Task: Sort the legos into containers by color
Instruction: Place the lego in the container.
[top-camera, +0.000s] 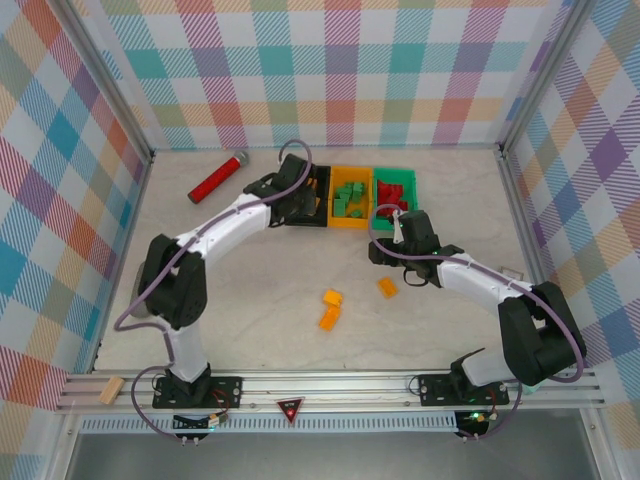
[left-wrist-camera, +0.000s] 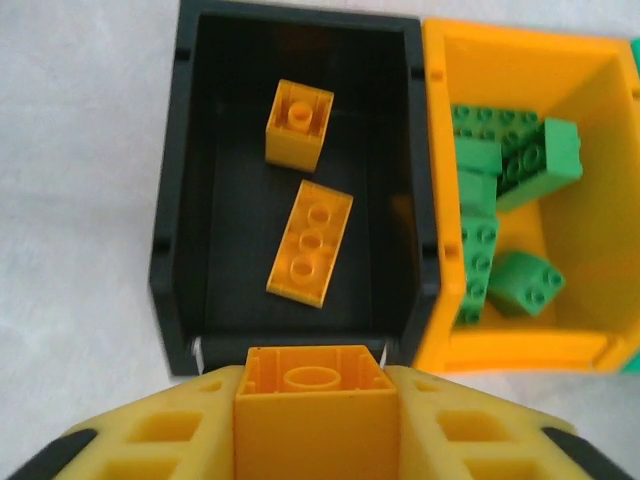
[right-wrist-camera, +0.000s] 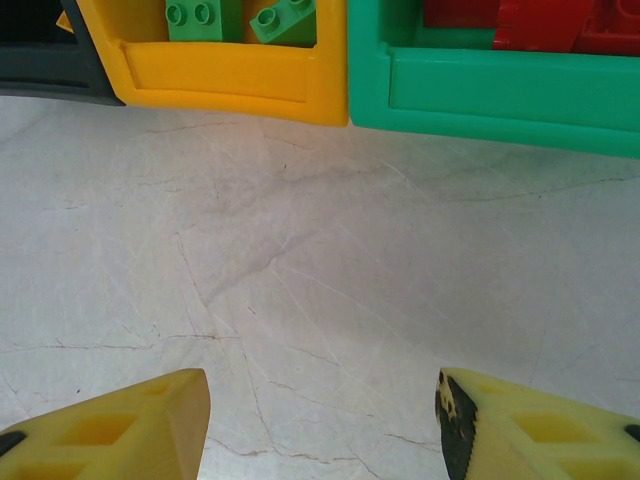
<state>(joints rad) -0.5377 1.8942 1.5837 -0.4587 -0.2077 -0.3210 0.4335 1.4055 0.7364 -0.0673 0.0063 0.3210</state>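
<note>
1. The left claw (left-wrist-camera: 318, 380) has its yellow fingers clamped on the held orange brick (left-wrist-camera: 316, 420), which sits just at the near rim of the black bin (left-wrist-camera: 168, 250).
2. The right claw (right-wrist-camera: 320, 420) has its two yellow fingers wide apart. Only the bare table (right-wrist-camera: 300, 260) lies between them, and they point toward the near walls of the bins.
3. Three more pieces lie around the middle of the table, between the two arms. The first loose orange brick (top-camera: 327, 320) has the second loose orange brick (top-camera: 332, 297) just behind it. The third loose orange brick (top-camera: 387, 287) lies to their right.
4. Three bins are joined in a row toward the far edge. The black bin is on the left, the orange bin (left-wrist-camera: 520, 60) is in the middle, and the green bin (right-wrist-camera: 500, 95) is on the right.
5. Two pieces lie inside the black bin. The long orange brick (left-wrist-camera: 311, 242) is near its middle, and the short orange brick (left-wrist-camera: 299, 122) is toward its far wall.
6. The orange bin holds a heap of green bricks (left-wrist-camera: 500, 220).
7. The green bin holds red bricks (top-camera: 396, 190).
8. A red cylinder (top-camera: 218, 177) with a silver end lies slanted toward the far left corner, well apart from the bins.
</note>
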